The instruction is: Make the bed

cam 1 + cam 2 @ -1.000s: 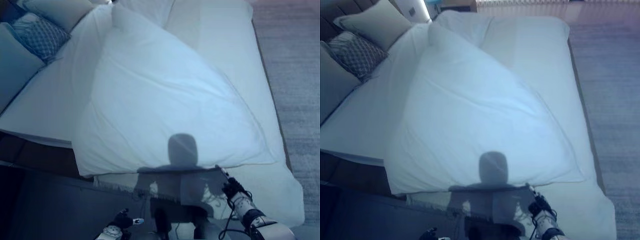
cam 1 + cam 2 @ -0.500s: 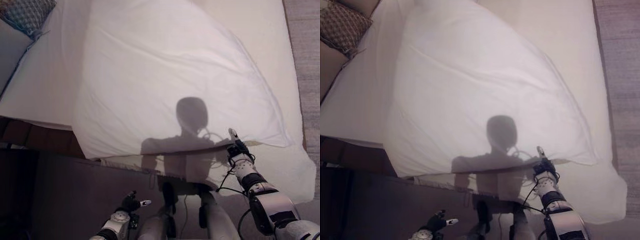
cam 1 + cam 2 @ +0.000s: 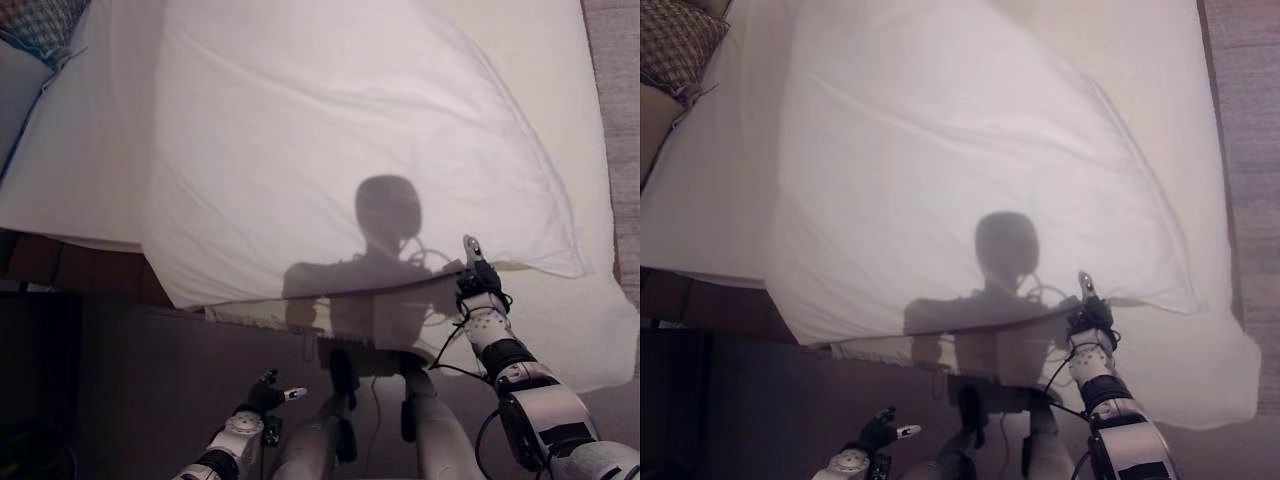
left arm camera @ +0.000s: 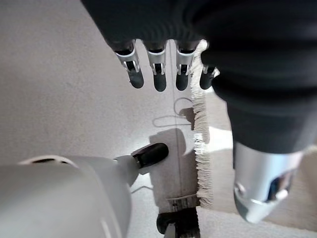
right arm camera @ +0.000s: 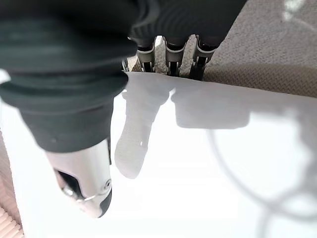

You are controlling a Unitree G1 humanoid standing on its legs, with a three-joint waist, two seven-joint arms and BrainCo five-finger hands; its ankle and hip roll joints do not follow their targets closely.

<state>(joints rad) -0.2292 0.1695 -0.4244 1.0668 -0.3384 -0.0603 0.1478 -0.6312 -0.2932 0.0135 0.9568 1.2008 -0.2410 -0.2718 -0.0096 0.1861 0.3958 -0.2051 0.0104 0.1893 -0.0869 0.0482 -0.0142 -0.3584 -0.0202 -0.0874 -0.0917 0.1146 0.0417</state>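
A white duvet lies askew across the bed, one corner pointing to the near right over the pale sheet. My right hand is at the duvet's near edge. In the right wrist view its straight fingers reach the white hem, with beige cloth past them, so it is open. My left hand hangs low over the floor in front of the bed. Its fingers are straight, the thumb held apart and nothing in it.
A patterned cushion lies at the far left of the bed. A fringed edge of cloth hangs below the duvet at the bed's near side. Grey carpet runs along the right; a dark bed frame shows at the left.
The camera has tipped down, so the whole bed has shifted up in view. My right hand has reached forward to the duvet's near edge. The left hand stays low.
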